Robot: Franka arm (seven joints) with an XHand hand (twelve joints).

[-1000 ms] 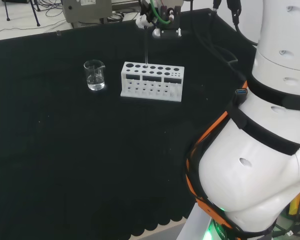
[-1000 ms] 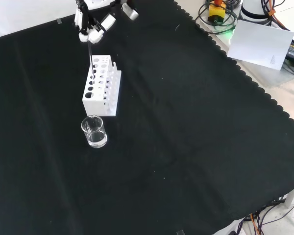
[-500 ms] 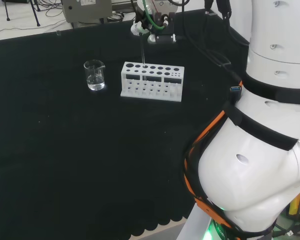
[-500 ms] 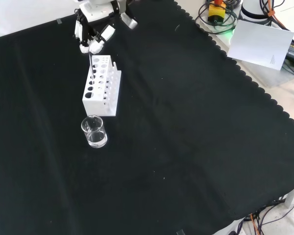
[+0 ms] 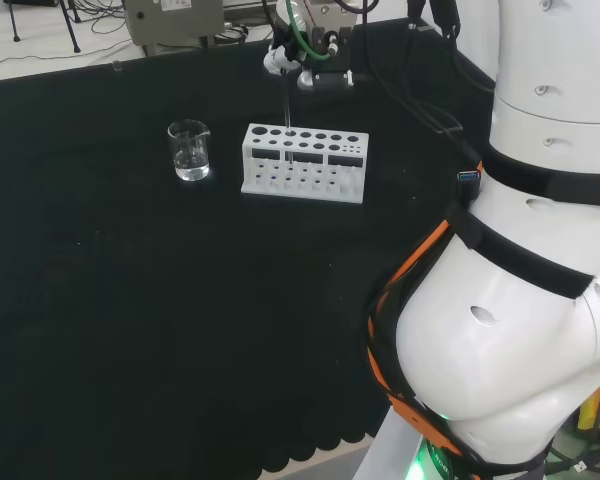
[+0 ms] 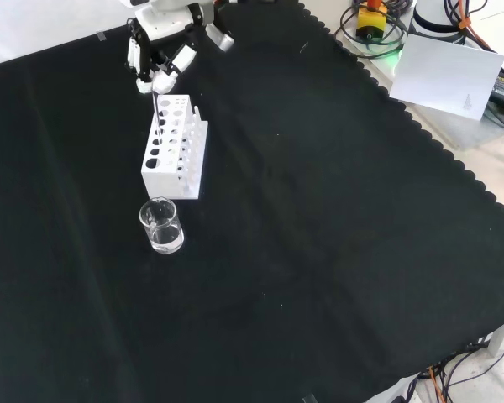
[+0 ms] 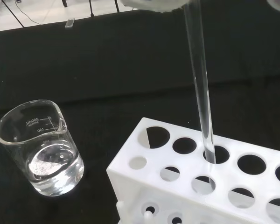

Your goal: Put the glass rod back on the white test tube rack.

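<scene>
Since a second ago I have sunk the glass rod [image 7: 201,98] into a back-row hole of the white rack [image 5: 304,162], but must still lower it before release. The hand [image 6: 161,63] above the rack pinches the rod's top. The wrist view confirms the entry; the beaker [image 7: 41,150] stands beside the rack.

Bench surface is covered by a black cloth [image 6: 319,210] with a scalloped edge along its right side in the front view. Beyond that edge lies a pale floor with a white sheet [image 6: 449,75] and coiled cables [image 6: 374,29]. In the head view, a grey cabinet [image 5: 175,20] stands behind the bench on a light floor.
</scene>
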